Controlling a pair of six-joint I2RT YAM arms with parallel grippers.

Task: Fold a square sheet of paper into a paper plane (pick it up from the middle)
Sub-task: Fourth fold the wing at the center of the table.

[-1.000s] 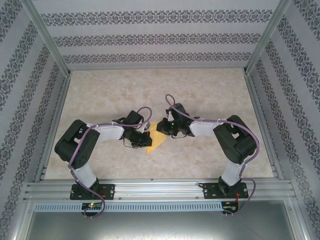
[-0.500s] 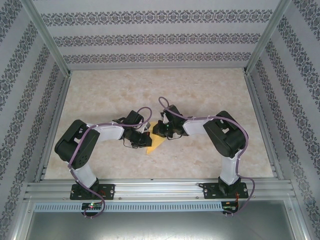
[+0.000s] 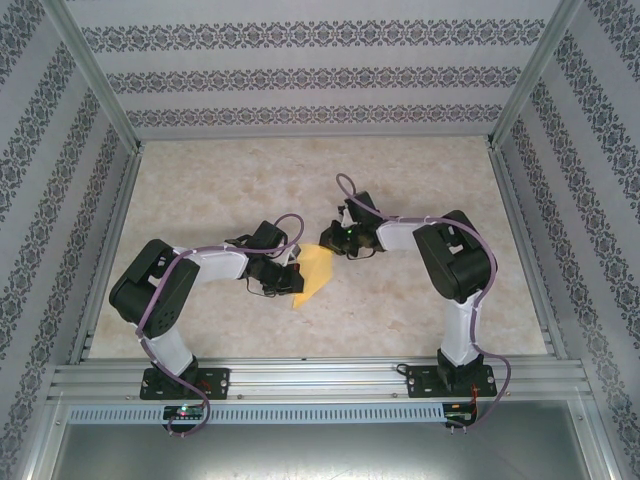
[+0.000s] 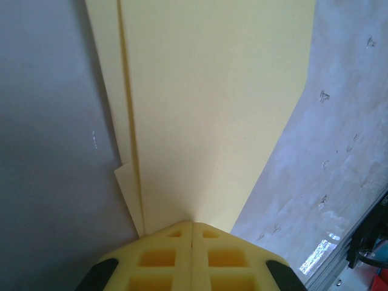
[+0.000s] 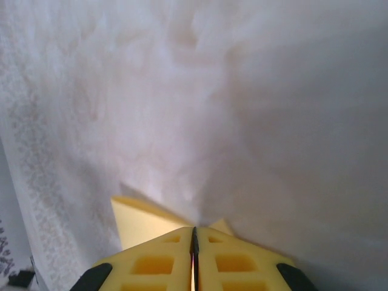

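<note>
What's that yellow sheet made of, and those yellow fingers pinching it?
Yellow sheet: thin matte paper, by its sharp creases and layered edges. Left gripper's fingers: probably moulded or printed plastic, matte, with a grid of square pockets; could be firm rubber.

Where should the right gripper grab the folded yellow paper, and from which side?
Its free far-right edge, coming in low from the right: the paper lies flat, and the left gripper is clamped on its opposite end. The right gripper, shut there, would need to open first.

Beige marbled table (image 3: 420,190); yellow paper (image 3: 314,272) near middle (resting or lifted: unclear).
</note>
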